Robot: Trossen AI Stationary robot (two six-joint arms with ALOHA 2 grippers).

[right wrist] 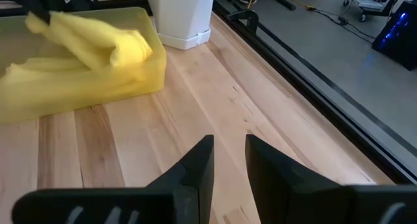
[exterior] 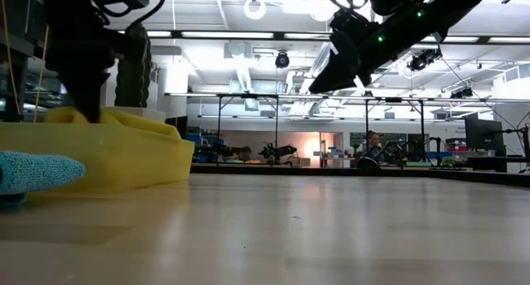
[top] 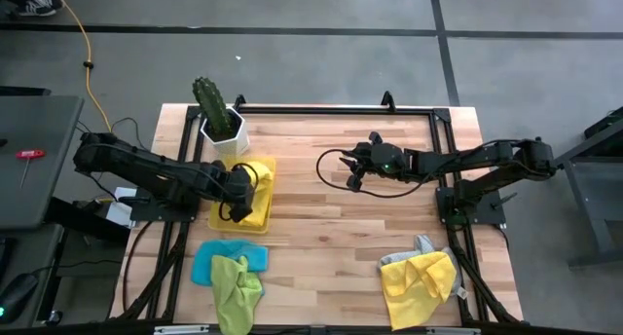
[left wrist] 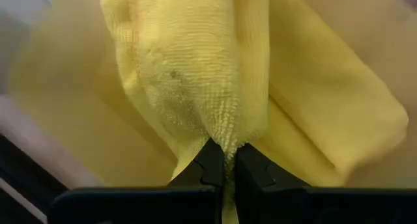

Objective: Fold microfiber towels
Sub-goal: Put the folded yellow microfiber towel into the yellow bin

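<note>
My left tool (top: 243, 182) sat over the yellow tray (top: 265, 221) at the bench's left side, clenched on a yellow towel (left wrist: 195, 74). The wrist view showed the pinch right at a bunched edge of the cloth, looped pile fuzzy against the dark fingers (left wrist: 208, 168). Probably held there to lift it out of the tray or set it in; I couldn't tell which. The tray looked rigid, translucent, straight-walled, with more yellow cloth heaped inside. Just far of it stood a white faceted pot (top: 225, 132) with a green cactus (top: 209, 103).

Near-left on the bench (top: 331, 218) lay a blue towel (top: 209, 260) with a lime green towel (top: 237, 286) draped half over it, both crumpled and soft, not folded yet.

At centre-right my right tool (top: 356, 167) hung above bare wood slats, fingers (right wrist: 195, 165) parted a little and grasping nothing, likely waiting its turn.

Near-right sat a rumpled yellow towel pile (top: 419, 281) on a grey towel (top: 414, 250), bunched, corners loose. I judged most of the folding still ahead.
</note>
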